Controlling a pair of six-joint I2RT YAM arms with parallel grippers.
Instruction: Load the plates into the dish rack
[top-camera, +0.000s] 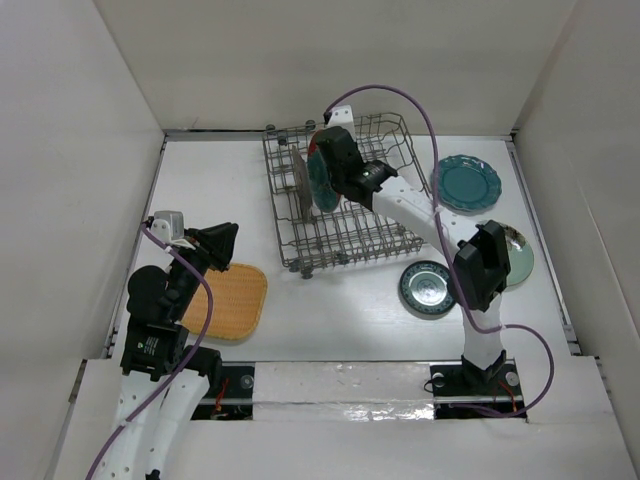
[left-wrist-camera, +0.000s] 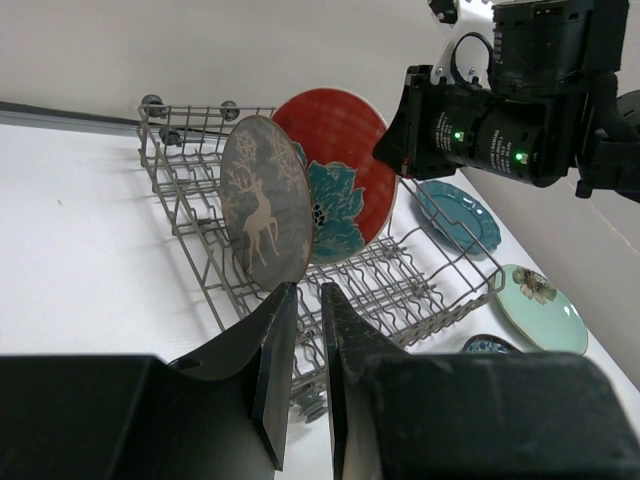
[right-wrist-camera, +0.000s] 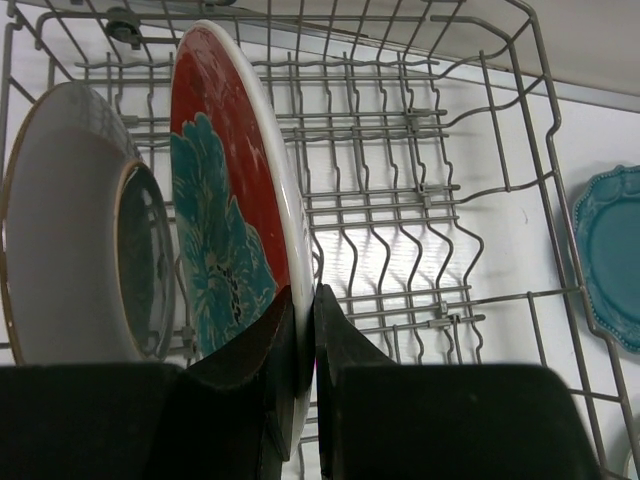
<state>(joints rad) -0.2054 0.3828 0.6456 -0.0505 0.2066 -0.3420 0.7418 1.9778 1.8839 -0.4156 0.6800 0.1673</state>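
Observation:
The dish rack stands at the table's far middle. Upright in its left end is the grey-brown plate with a deer pattern. Right beside it stands the red-and-teal floral plate, on edge between the tines, and my right gripper is shut on its rim. The orange textured plate lies flat at the near left. Well above its far edge hovers my left gripper, jaws nearly together with nothing between them. The dark teal scalloped plate and the pale mint plate lie right of the rack, the small teal-rimmed plate in front of its right end.
White walls close in the table on the left, back and right. The right arm's elbow hangs over the mint plate and part of the small one. The rack's right half holds no dishes.

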